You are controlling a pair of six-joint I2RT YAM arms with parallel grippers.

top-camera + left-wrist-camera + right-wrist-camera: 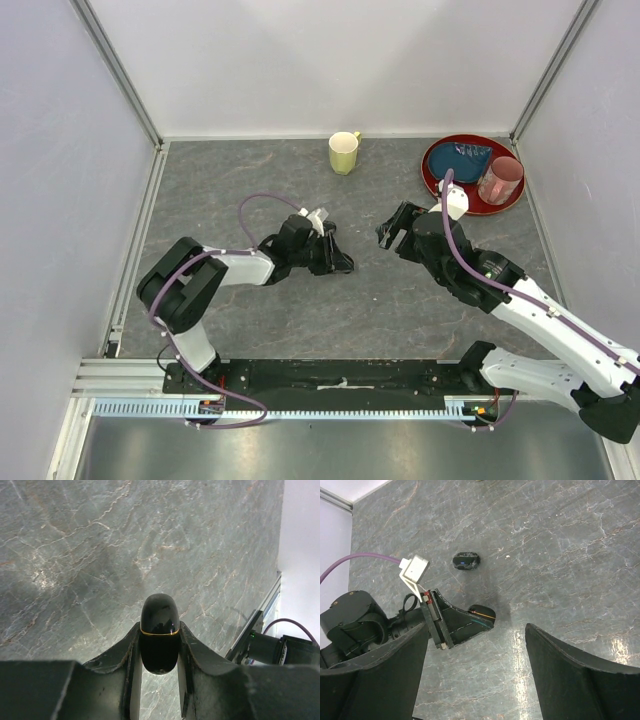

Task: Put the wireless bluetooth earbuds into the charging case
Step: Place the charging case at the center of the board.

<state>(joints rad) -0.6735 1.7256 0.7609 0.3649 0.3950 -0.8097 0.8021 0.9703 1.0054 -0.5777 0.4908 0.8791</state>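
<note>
Case count is one: the charging case [159, 611], a glossy black oval ringed by a thin gold line, is pinched at its sides by my left gripper [160, 630], with its rounded end poking out past the fingertips. Of earbuds I can make out one, a small black rounded earbud [466, 560] with a blue glint, lying on the table [420, 320] just beyond the far side of that gripper and apart from it. I cannot find it in the top view. My right gripper [390, 228] holds nothing, and its two fingers [555, 670] are spread wide. It sits near the middle of the table, facing the left gripper with a strip of bare stone-grey surface between them. Further off there is one yellow mug [344, 152] near the far edge. In the far right corner lies one red tray [432, 178], carrying one pink cup [500, 179] and one blue item [468, 157]. White walls [300, 60] close the left, far and right sides, and a metal rail [135, 250] runs along the left edge. Bare surface lies to the left of my left arm, between both grippers and the mug, and on the near side in front of the bases. The tightest spot is on the right, where my right arm lies close to the tray.
</note>
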